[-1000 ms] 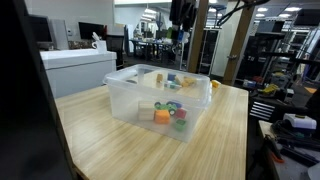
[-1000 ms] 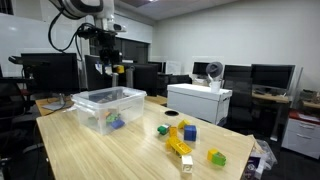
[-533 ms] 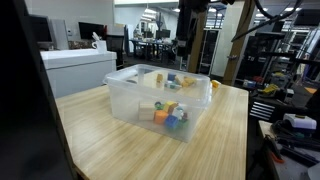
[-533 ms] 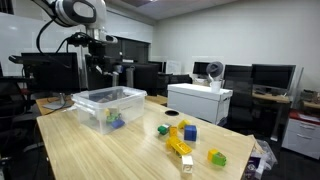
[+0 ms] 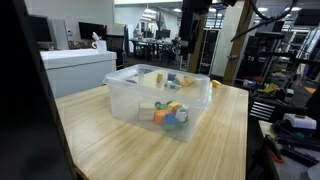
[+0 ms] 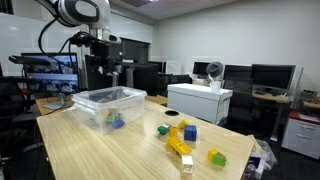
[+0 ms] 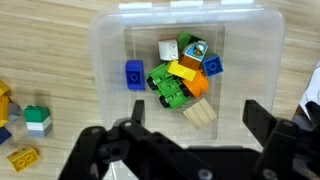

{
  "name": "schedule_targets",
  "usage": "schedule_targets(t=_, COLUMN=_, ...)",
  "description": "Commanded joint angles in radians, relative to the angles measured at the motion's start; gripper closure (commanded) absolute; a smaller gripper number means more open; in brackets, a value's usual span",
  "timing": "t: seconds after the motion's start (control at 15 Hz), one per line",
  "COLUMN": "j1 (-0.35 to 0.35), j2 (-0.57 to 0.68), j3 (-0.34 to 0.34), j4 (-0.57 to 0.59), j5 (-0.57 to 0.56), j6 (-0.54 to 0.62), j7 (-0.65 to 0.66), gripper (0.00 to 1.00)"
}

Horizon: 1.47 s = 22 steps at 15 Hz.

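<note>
Your gripper (image 7: 193,125) hangs over the clear plastic bin (image 7: 100,60), looking straight down into it. Its two fingers (image 7: 135,110) are spread wide apart, and there is nothing between them. In an exterior view the gripper (image 6: 112,68) is well above the bin (image 6: 95,108) and does not touch its rim.

The bin stands on the wooden table (image 7: 50,50). The toy blocks lie in a small heap on the bottom of it. A blue block (image 7: 135,75) lies alone at the left of the heap, just beside a green block (image 7: 168,88). A yellow block (image 7: 183,70) lies on top of the green one and against an orange block (image 7: 197,86). A tan block (image 7: 200,112) is the closest to the gripper, and a white block (image 7: 168,48) is at the far side of the heap.

Outside the bin, a green-and-white block (image 7: 37,120) and a flat yellow piece (image 7: 22,158) lie on the table. In an exterior view, more loose blocks (image 6: 182,138) lie on the table well apart from the bin.
</note>
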Motion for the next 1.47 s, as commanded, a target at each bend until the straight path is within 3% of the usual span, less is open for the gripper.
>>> schedule_targets(t=0.0, j1=-0.059, j2=-0.013, j3=-0.041, j4=-0.002, j5=-0.035, j6=0.028, j7=-0.028, gripper=0.0)
schedule_targets(t=0.27, j1=-0.164, j2=0.059, j3=-0.149, j4=0.062, j5=-0.094, j6=0.059, j7=-0.053, gripper=0.0)
schedule_targets(t=0.6, j1=-0.285, j2=0.294, j3=-0.274, j4=0.263, j5=-0.101, j6=0.093, j7=-0.037, gripper=0.0)
schedule_targets(t=0.67, j1=-0.297, j2=0.319, j3=-0.283, j4=0.294, j5=-0.089, j6=0.063, j7=-0.063, gripper=0.0)
schedule_targets(t=0.73, j1=-0.289, j2=0.238, j3=-0.268, j4=0.209, j5=-0.111, j6=0.094, j7=-0.032, gripper=0.0)
schedule_targets(t=1.0, j1=-0.304, j2=0.328, j3=-0.276, j4=0.289, j5=-0.106, j6=0.085, j7=-0.041, gripper=0.0)
schedule_targets(t=1.4, j1=-0.33, j2=0.356, j3=-0.273, j4=0.288, j5=-0.093, j6=0.115, j7=-0.373, gripper=0.0)
